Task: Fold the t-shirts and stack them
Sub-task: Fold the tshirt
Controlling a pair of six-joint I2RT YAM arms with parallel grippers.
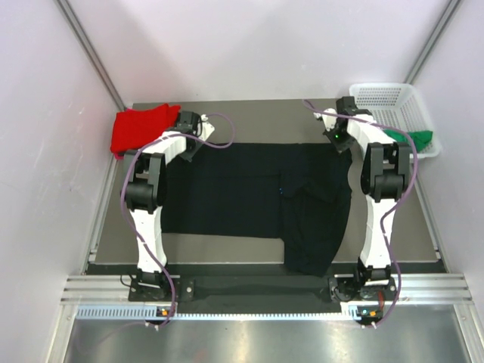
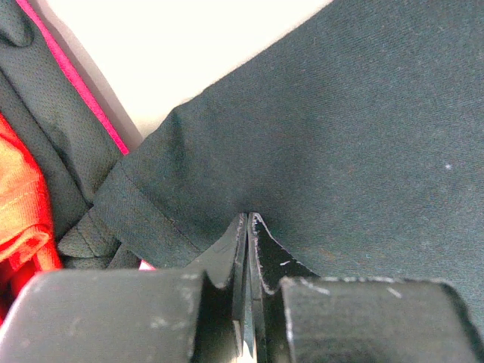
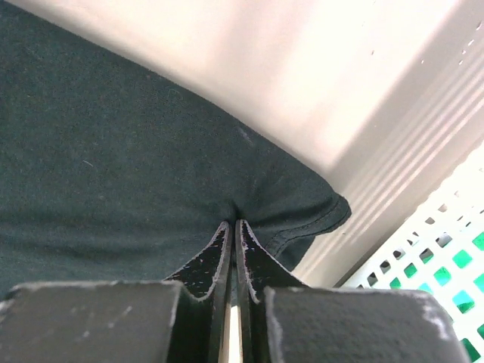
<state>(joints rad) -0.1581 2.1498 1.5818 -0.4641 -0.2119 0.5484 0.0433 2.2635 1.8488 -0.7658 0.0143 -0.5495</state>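
The black t-shirt [image 1: 249, 193] lies spread wide across the table, with a folded flap hanging toward the front right. My left gripper [image 1: 189, 144] is shut, pinching its far left edge; the left wrist view shows the jaws [image 2: 248, 225] together on black cloth [image 2: 340, 136] beside a hemmed edge. My right gripper [image 1: 338, 140] is shut on the far right edge; the right wrist view shows the jaws [image 3: 231, 227] pinching black cloth [image 3: 113, 151] near a hemmed corner. The red t-shirt [image 1: 140, 128] lies folded at the far left. The green t-shirt [image 1: 412, 138] lies in the basket. A pink t-shirt is not clearly visible.
The white mesh basket [image 1: 393, 98] stands at the far right corner, close to my right gripper, and shows in the right wrist view [image 3: 423, 272]. Red cloth [image 2: 23, 204] and a thin pink strip [image 2: 91, 98] lie just left of my left gripper. Walls enclose the table.
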